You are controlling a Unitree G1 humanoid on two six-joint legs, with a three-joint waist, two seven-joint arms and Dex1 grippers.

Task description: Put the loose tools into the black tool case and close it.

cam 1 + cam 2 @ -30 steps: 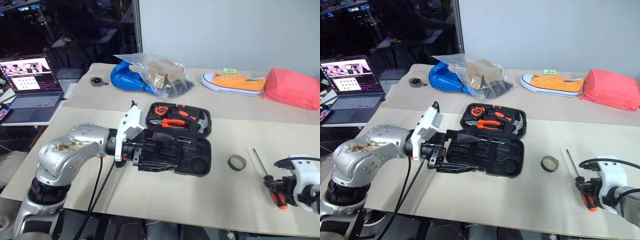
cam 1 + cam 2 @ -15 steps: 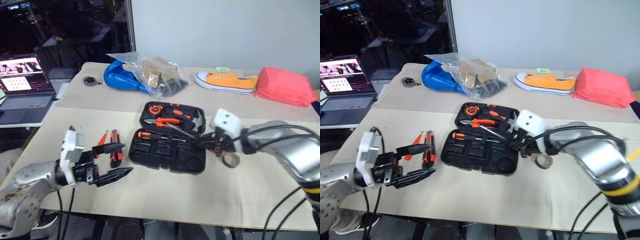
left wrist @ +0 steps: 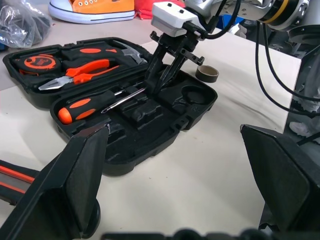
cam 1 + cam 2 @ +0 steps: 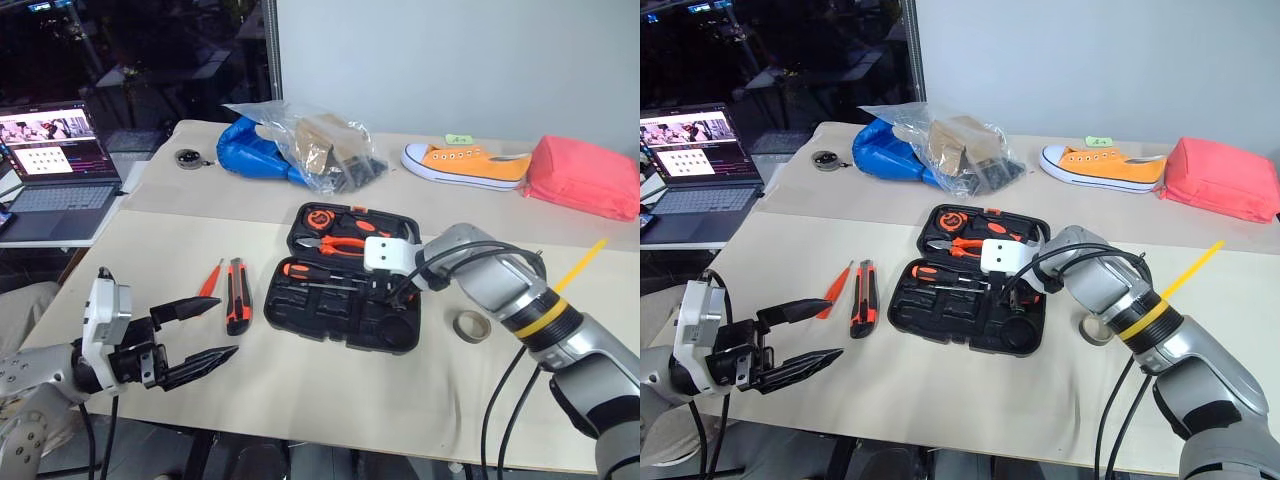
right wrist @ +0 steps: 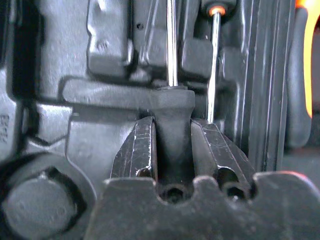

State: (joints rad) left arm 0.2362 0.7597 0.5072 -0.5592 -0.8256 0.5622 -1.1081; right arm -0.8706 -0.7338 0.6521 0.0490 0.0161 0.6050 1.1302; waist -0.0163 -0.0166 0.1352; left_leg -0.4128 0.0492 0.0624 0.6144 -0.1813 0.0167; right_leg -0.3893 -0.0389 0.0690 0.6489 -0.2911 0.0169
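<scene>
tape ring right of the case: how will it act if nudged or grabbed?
The tape ring lies flat on the table, so it probably slides rather than rolls. It looks thin and hollow, so likely light and easy to skid. Tipped onto its edge, it would probably roll.

My left gripper (image 4: 205,332) hangs low at my left, fingers spread wide, pointing inward. My right arm reaches across, right gripper (image 3: 159,82) angled down, fingers (image 5: 139,150) clamped on a screwdriver handle (image 5: 171,125).
</scene>
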